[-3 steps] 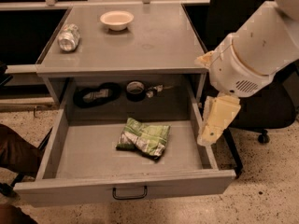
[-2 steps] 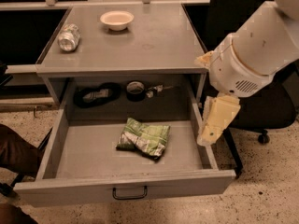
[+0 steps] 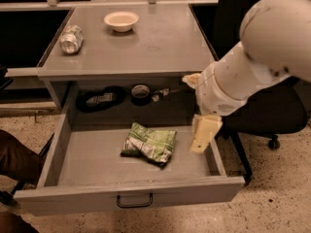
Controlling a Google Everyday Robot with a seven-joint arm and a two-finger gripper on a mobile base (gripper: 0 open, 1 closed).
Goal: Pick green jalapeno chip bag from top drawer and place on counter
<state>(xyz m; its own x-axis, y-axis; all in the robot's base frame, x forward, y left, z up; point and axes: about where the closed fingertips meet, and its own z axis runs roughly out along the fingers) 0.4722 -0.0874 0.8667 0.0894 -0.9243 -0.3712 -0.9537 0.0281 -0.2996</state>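
Observation:
The green jalapeno chip bag lies crumpled on the floor of the open top drawer, about at its middle. The drawer's front panel carries a dark wire handle. My gripper hangs on the white arm at the drawer's right side. It points down, just inside the right wall, to the right of the bag and apart from it. Nothing shows in it. The grey counter is above the drawer.
A crushed silver can and a white bowl sit on the counter's far left part. A black cable and a tape roll lie at the drawer's back. A dark office chair stands at the right.
The arm has swung left, and the gripper has moved from over the drawer's right wall to inside it, closer to the bag. The bag has not moved.

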